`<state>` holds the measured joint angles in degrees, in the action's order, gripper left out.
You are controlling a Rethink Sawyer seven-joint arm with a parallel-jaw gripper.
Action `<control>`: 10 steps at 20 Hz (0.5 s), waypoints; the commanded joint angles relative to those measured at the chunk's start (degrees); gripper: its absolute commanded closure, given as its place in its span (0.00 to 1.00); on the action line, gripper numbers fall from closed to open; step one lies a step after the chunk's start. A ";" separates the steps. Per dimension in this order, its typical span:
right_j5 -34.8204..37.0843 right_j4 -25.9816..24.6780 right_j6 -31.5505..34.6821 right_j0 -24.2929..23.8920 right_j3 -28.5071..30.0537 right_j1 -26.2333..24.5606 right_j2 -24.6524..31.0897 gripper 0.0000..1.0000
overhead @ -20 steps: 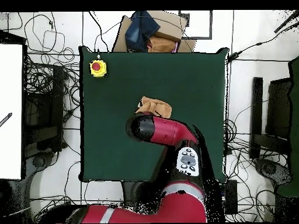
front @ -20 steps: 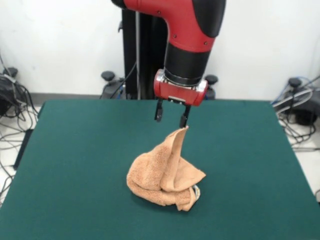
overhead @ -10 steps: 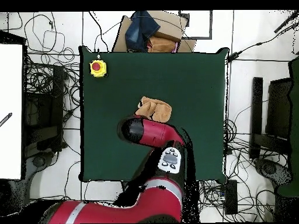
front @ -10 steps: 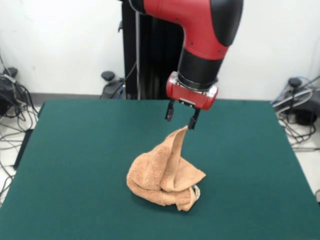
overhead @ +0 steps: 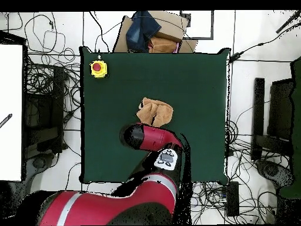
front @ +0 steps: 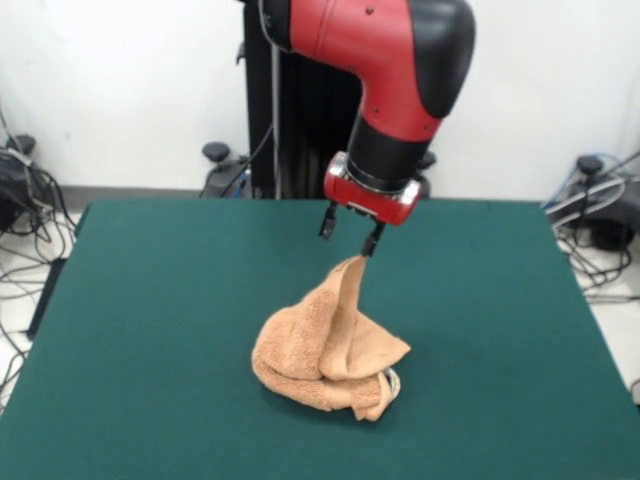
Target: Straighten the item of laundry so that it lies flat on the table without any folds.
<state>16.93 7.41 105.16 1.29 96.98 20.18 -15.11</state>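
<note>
Since the earlier frame the red and black arm's gripper (front: 348,229) has drawn back, its fingers spread and empty above the crumpled peach-orange terry towel (front: 328,347), which sits peaked mid-way on the dark green felt table (front: 150,320), flattening not yet achieved.

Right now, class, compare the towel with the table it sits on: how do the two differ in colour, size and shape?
Colour: the towel is peach-orange; the table is dark green.
Size: the towel covers only a small patch near the middle; the table is far larger.
Shape: the towel is bunched in folds, with one corner standing up toward the open gripper; the table lies flat and rectangular.
Shared: both look soft and matte.
</note>
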 commanded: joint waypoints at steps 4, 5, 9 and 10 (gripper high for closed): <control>0.57 3.41 13.89 1.45 -0.63 -2.08 -0.88 0.00; 0.58 3.37 13.81 1.45 -0.73 -2.31 -0.96 0.00; 1.46 2.97 13.21 1.90 -1.26 -3.29 -1.32 0.00; 1.50 2.97 13.12 1.91 -1.23 -3.24 -1.28 0.00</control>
<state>16.93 7.42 105.16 1.66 96.97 18.65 -16.90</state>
